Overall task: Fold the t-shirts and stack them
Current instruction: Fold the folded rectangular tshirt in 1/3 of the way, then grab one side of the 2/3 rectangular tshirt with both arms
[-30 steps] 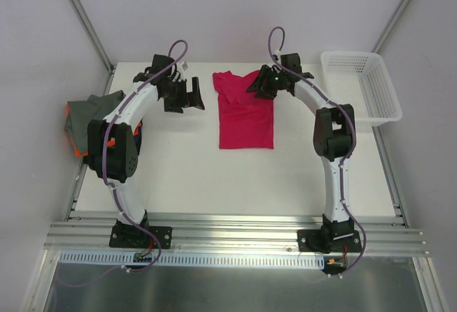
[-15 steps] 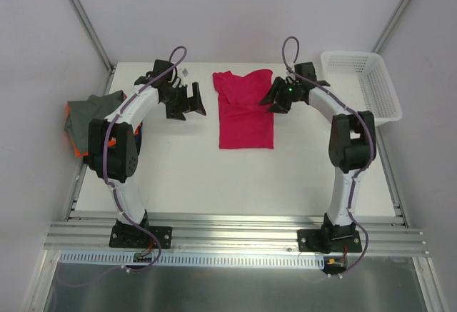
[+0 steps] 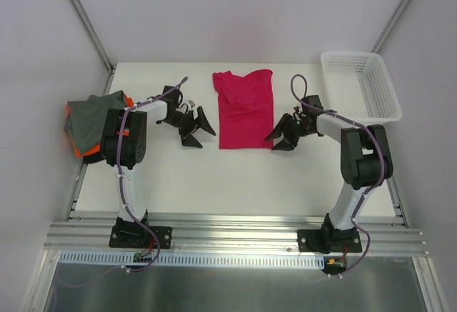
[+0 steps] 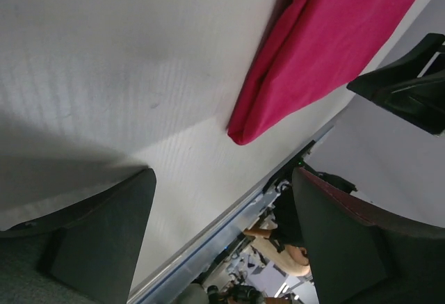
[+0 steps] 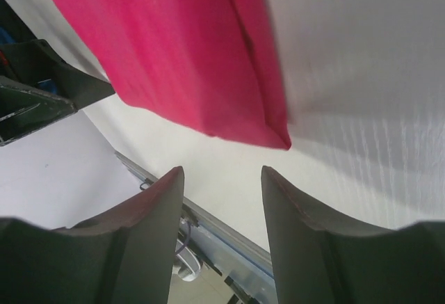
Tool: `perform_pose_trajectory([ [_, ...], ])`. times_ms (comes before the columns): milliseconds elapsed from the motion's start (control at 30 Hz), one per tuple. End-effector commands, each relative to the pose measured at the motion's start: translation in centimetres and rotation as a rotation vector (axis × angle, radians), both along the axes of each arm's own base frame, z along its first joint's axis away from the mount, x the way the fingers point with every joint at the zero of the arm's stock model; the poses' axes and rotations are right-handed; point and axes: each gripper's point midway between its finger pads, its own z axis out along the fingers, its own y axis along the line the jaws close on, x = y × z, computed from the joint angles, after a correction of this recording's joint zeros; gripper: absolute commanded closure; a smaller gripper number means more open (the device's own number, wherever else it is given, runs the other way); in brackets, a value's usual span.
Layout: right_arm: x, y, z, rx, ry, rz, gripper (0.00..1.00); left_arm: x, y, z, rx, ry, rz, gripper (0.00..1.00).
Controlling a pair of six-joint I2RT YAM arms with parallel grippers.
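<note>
Lowered: left gripper (image 3: pixel 200 132) and right gripper (image 3: pixel 277 139), agape, flank magenta t-shirt (image 3: pixel 245 112), seemingly untouched.

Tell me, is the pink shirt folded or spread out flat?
Folded, lengthwise: the pink shirt lies as a narrow strip, and the right wrist view shows one layer lying over another along its edge.

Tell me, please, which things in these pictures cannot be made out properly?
- Pink t-shirt: both wrist views cut it off at the frame edges; only its near corners show.
- Shirt pile, top external: the left arm covers its right side; shirts under the grey one cannot be counted.
- Left tool and right tool, top external: too small to tell whether the fingertips touch the table.
</note>
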Motion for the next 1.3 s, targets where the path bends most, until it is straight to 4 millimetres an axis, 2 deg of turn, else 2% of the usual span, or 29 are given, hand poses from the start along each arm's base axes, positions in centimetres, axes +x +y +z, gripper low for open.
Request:
perform_pose_trajectory([
  [0, 2.4, 0.2, 0.8, 0.053, -0.030, -0.029, 0.48, 1.1, -1.5, -0.9, -0.039, 0.003, -0.001, 0.19],
  [100, 3.9, -0.5, 0.1, 0.049, -0.030, -0.050, 0.48, 2.0, -2.6, -1.0, -0.043, -0.011, -0.015, 0.19],
  [200, 4.5, -1.2, -0.4, 0.040, -0.022, -0.055, 0.48, 1.8, -3.4, -1.3, -0.050, 0.003, -0.023, 0.20],
  [367, 3.2, -2.0, -0.6, 0.022, 0.015, -0.050, 0.48, 1.1, -4.4, -1.1, -0.062, 0.025, -0.034, 0.21],
  [500, 2.5, -2.3, -1.2, 0.021, 0.025, -0.067, 0.47, 1.3, -4.6, -1.0, -0.066, 0.021, -0.033, 0.23],
  [633, 1.9, -1.8, -1.9, 0.028, 0.052, -0.062, 0.48, 1.3, -4.7, -1.3, -0.075, 0.035, -0.034, 0.30],
  [800, 2.6, -1.4, -2.5, 0.032, 0.056, -0.070, 0.49, 1.2, -5.0, -1.6, -0.079, 0.043, -0.036, 0.32],
  [1000, 3.4, 0.2, -2.9, 0.057, 0.051, -0.055, 0.54, 0.7, -5.9, -2.0, -0.087, 0.059, -0.047, 0.37],
  [1267, 3.1, 1.3, -3.0, 0.064, 0.057, -0.039, 0.56, 0.2, -6.3, -1.8, -0.101, 0.069, -0.053, 0.45],
])
